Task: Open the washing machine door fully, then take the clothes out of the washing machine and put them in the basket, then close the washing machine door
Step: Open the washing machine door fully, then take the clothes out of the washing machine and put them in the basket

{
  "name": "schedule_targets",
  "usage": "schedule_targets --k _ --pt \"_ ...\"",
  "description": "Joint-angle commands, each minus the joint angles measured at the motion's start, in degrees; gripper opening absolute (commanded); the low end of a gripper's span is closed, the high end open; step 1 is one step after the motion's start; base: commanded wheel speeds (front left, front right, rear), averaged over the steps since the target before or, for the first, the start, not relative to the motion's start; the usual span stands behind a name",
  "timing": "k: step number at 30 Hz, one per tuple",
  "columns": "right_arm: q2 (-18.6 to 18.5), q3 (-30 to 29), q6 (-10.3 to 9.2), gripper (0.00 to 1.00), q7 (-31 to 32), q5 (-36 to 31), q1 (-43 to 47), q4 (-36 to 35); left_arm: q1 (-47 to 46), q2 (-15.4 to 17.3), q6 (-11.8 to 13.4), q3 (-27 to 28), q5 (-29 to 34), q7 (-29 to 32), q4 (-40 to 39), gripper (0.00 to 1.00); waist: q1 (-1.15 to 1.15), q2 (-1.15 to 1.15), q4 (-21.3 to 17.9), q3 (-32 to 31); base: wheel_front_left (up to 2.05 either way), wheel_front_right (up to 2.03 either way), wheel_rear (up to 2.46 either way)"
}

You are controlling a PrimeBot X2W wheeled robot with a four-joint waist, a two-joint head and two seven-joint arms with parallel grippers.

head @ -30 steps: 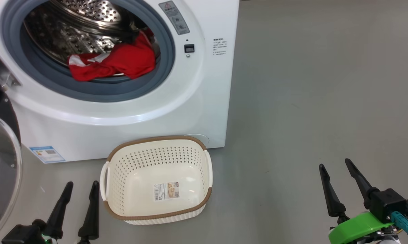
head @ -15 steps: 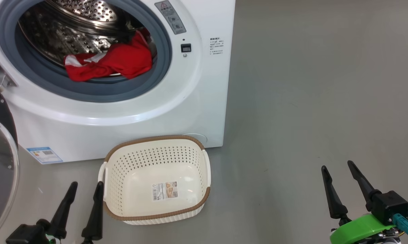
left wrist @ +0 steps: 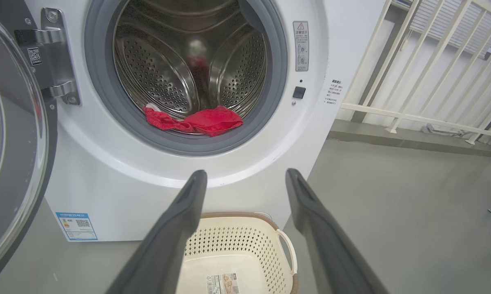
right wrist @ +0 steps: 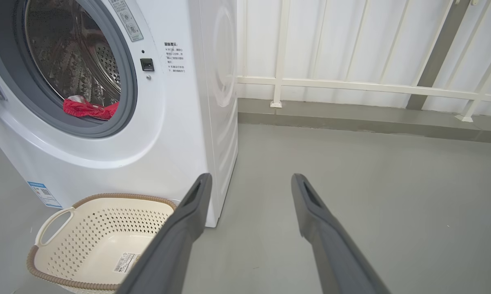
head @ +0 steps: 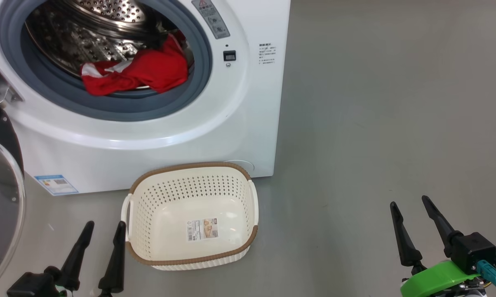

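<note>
The white washing machine stands at the upper left with its door swung out to the left, glass window showing. Red clothes with white stripes lie at the drum's front lip, over the grey ring. On the floor just in front of the machine sits the cream basket, holding nothing but its paper label. My left gripper is open low at the basket's left side. Far to the right over bare floor, my right gripper is open too.
Grey floor spreads to the right of the machine. A white railing and a low kerb run along the wall behind. The door's metal hinge sits at the machine's left edge.
The whole head view has shifted slightly, so the camera has moved. Clothes, basket and door stay put. Both grippers stay open, at nearly the same places in view.
</note>
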Motion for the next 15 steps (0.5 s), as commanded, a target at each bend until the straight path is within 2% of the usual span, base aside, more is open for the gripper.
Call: schedule_targets --k 1,7,15 --pt "-0.52 1.14 0.28 1.00 -0.38 -0.67 -0.91 -1.45 -1.59 1.49 0.09 2.03 -0.45 -0.29 -1.34 1.00 0.00 0.00 0.05 0.21 0.00 0.00 0.00" --pt "-0.46 1.32 0.28 1.00 -0.38 -0.69 -1.10 -1.25 -2.00 1.84 0.09 1.68 -2.27 -0.29 -1.03 1.00 0.00 0.00 -0.02 0.43 0.10 -0.10 0.00" --pt "-0.35 1.64 0.28 1.00 -0.38 -0.70 -1.11 -1.06 -2.25 2.45 0.09 1.35 -2.71 -0.29 -1.29 1.00 0.00 0.00 -0.05 0.56 0.76 -0.76 0.00"
